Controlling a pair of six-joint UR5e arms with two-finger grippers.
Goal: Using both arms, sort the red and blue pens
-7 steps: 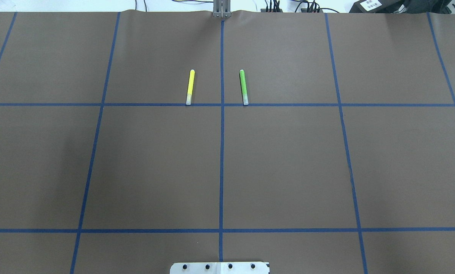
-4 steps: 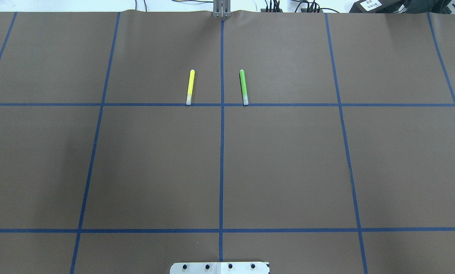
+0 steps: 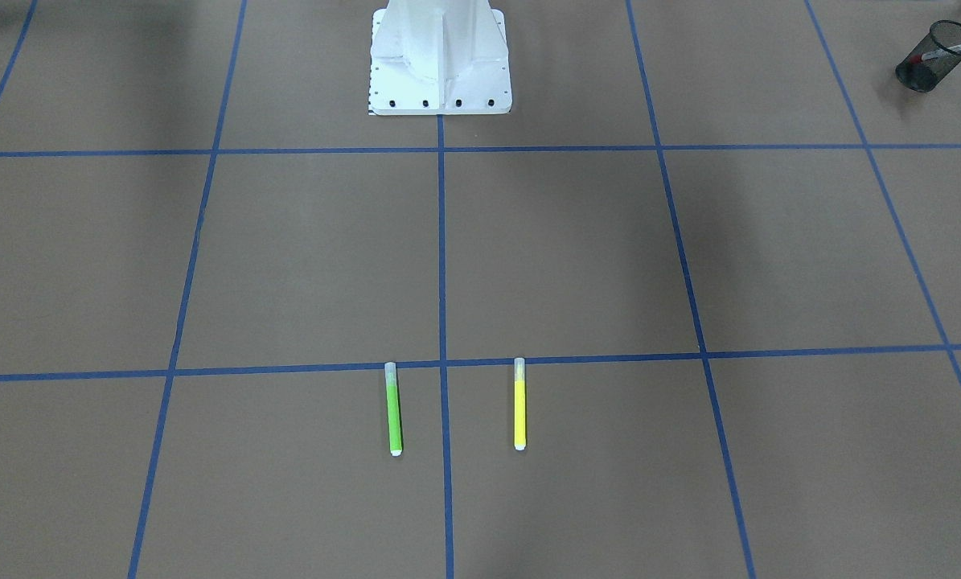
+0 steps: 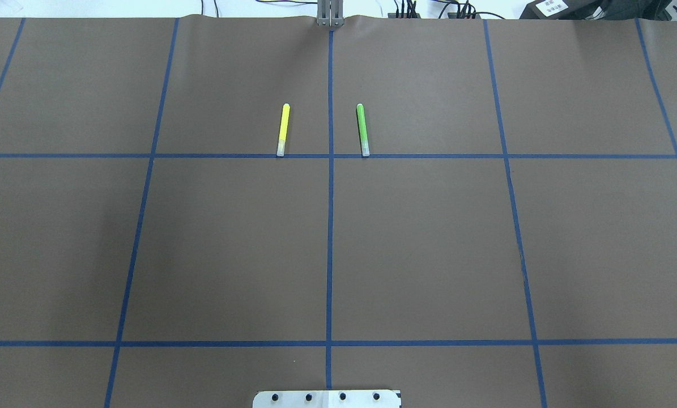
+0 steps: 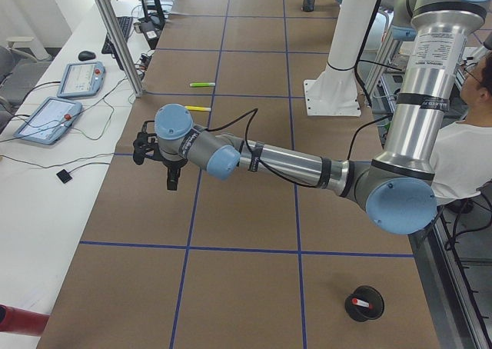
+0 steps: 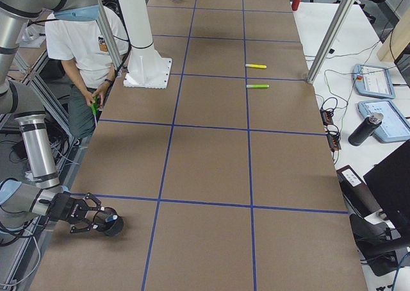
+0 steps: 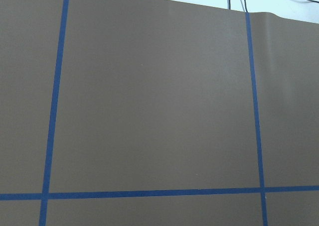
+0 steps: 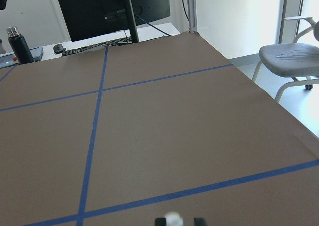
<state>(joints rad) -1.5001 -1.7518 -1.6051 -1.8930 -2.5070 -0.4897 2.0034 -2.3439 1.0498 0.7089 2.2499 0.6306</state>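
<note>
Straddling the blue pen (image 6: 114,219) in its cup (image 6: 119,231), the right gripper (image 6: 99,222), jaws parted, risks snagging it on lifting; left gripper (image 5: 171,176), jaws wide open.

Brown paper-covered table (image 4: 230,238) gridded with blue tape (image 4: 330,226); white side table (image 5: 46,180) alongside carrying teach pendants (image 5: 46,120), keyboard (image 8: 94,46), cables; dark monitor (image 8: 109,7), grey office chair (image 8: 294,54), bright daylight through window (image 8: 299,2) beyond.
</note>
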